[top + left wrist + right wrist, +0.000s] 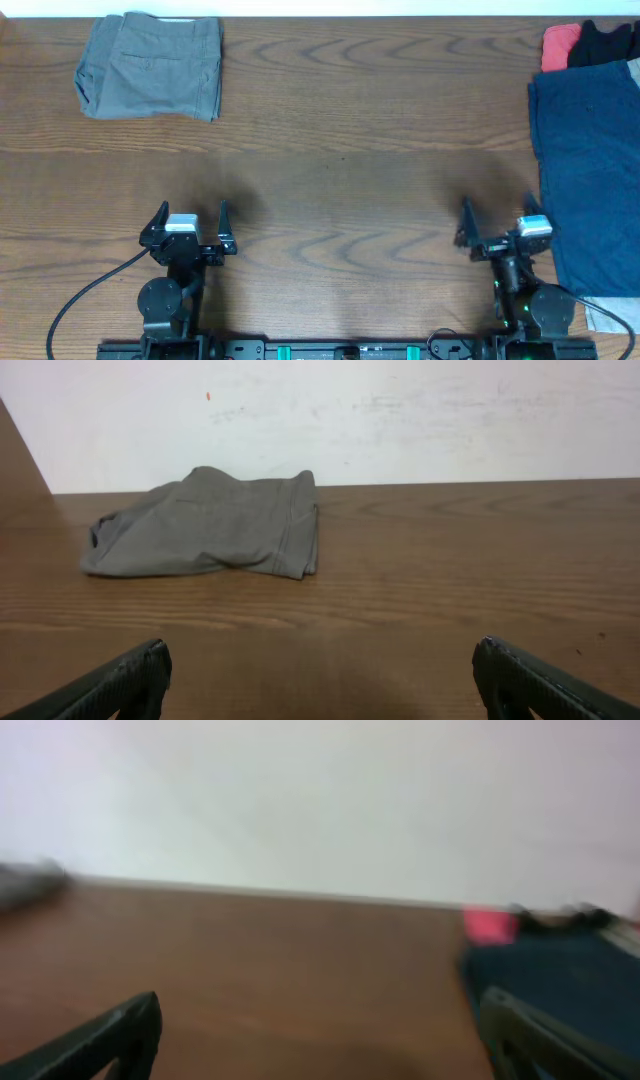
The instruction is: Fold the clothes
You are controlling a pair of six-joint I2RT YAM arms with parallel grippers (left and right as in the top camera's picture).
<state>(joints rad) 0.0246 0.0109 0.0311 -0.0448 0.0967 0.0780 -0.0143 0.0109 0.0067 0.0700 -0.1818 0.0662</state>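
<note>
Folded grey shorts (150, 65) lie at the table's far left; they also show in the left wrist view (210, 525). A dark navy garment (590, 170) lies spread along the right edge, also in the right wrist view (560, 985). Red (560, 42) and black (608, 42) pieces lie behind it, and a bit of beige cloth (608, 318) shows at its near end. My left gripper (190, 215) is open and empty at the near left, with its jaws also in its own view (320, 675). My right gripper (498, 215) is open and empty next to the navy garment, as in its own blurred view (320, 1030).
The wooden table (340, 150) runs to a white wall at the back. The arm bases and cables sit at the near edge.
</note>
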